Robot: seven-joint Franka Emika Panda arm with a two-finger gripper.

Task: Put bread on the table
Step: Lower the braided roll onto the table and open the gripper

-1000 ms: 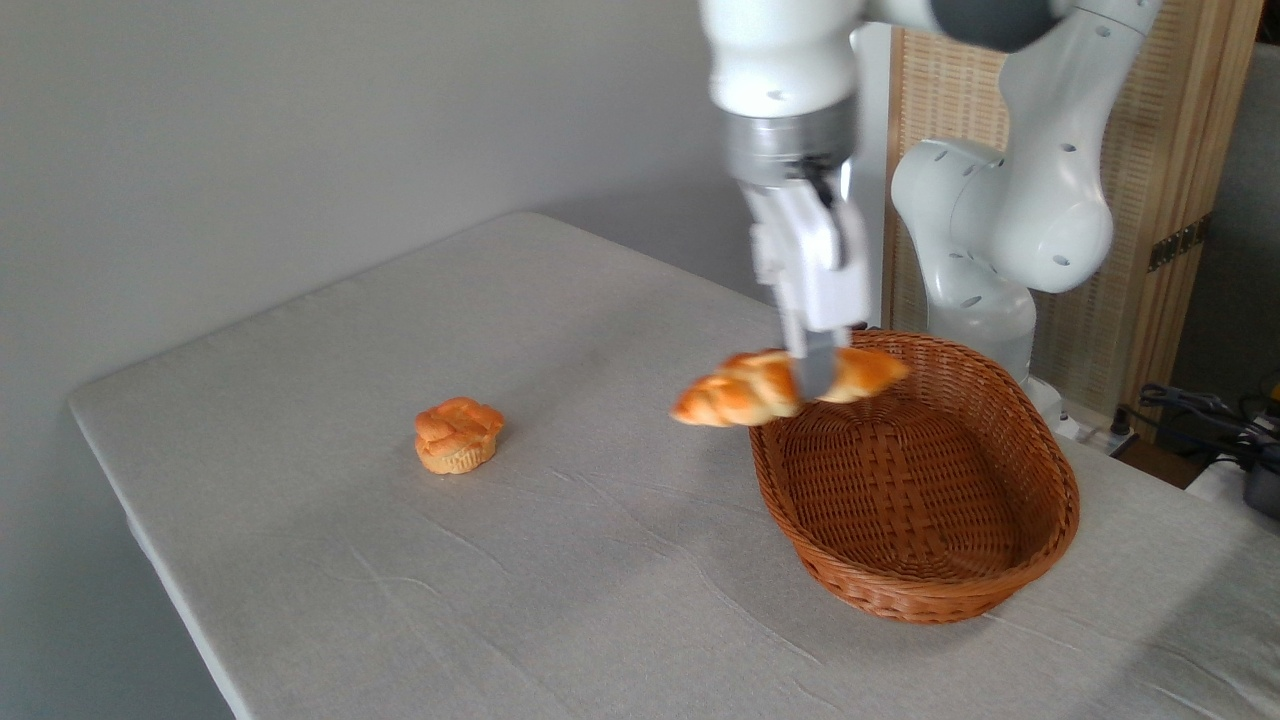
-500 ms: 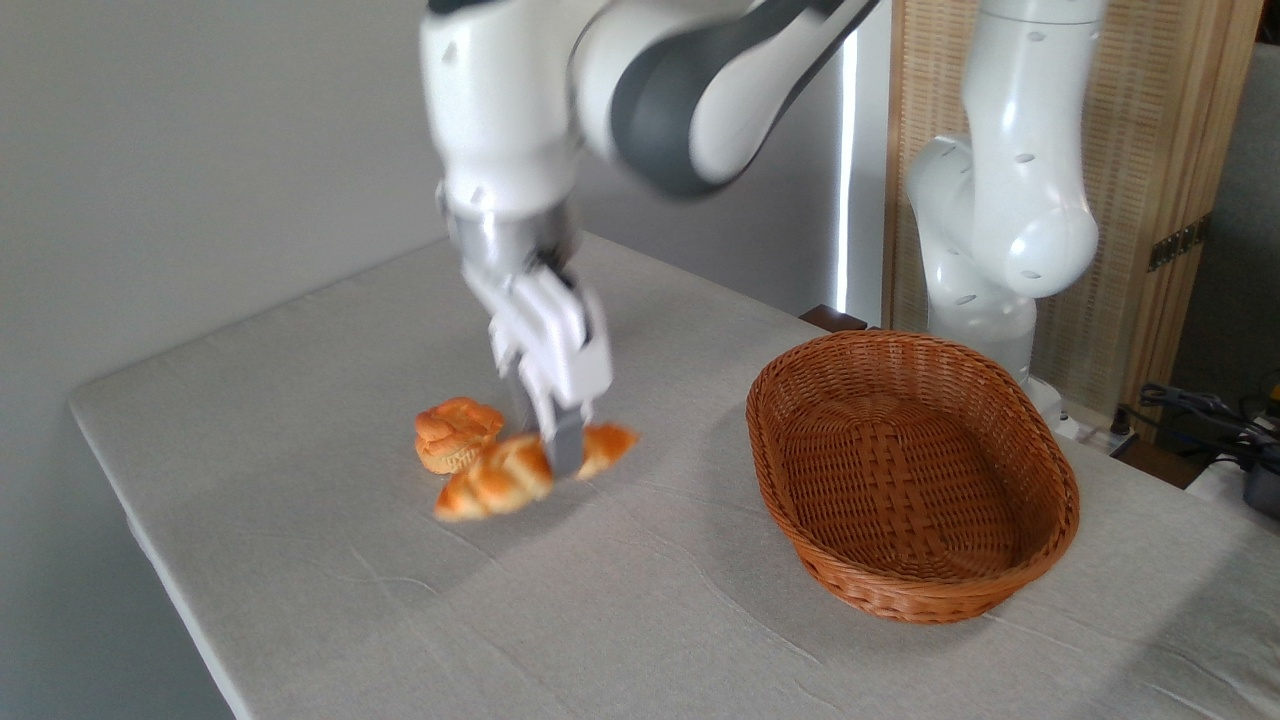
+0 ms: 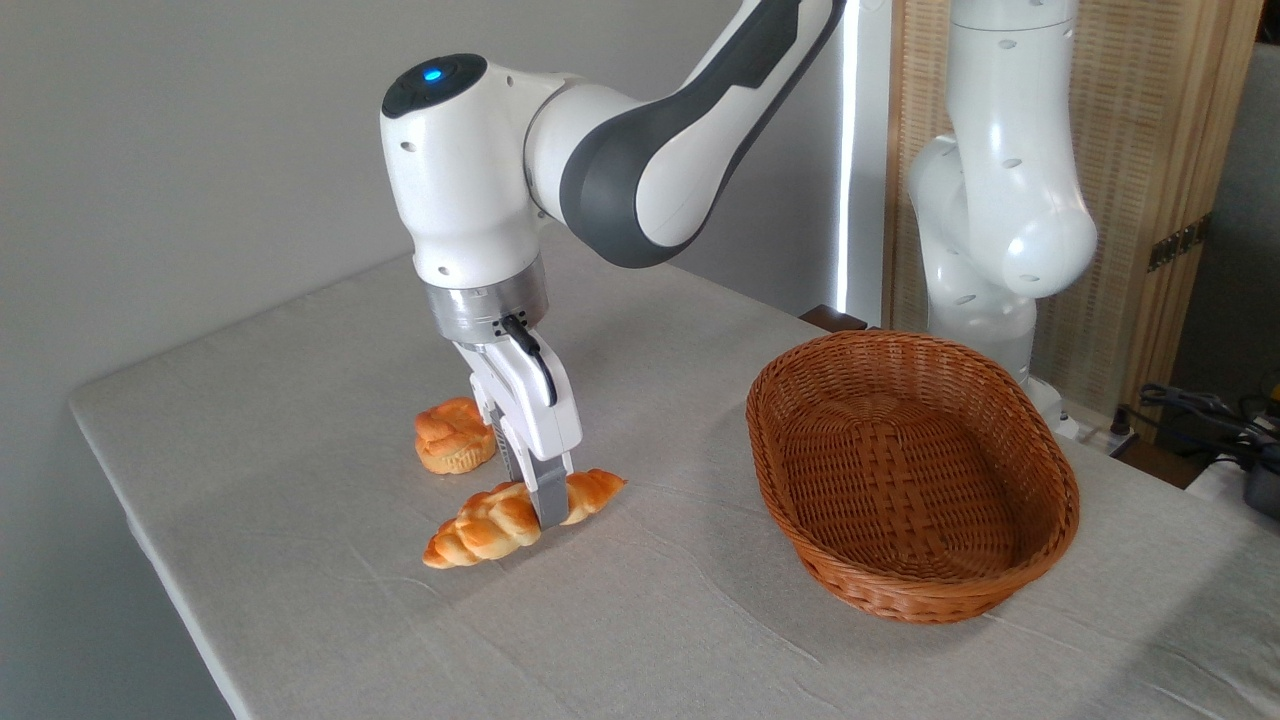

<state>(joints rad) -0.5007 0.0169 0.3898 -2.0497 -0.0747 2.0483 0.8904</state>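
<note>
The gripper (image 3: pixel 548 512) points straight down, its fingers parted around the middle of the bread (image 3: pixel 520 518), which lies low against the table (image 3: pixel 640 620). A small bun (image 3: pixel 452 436) sits just behind and left of the gripper. The wicker basket (image 3: pixel 912 478) stands well off to its right.

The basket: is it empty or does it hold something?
Empty. The basket shows only its bare woven bottom; the bread is out on the table, between the parted fingers.
</note>
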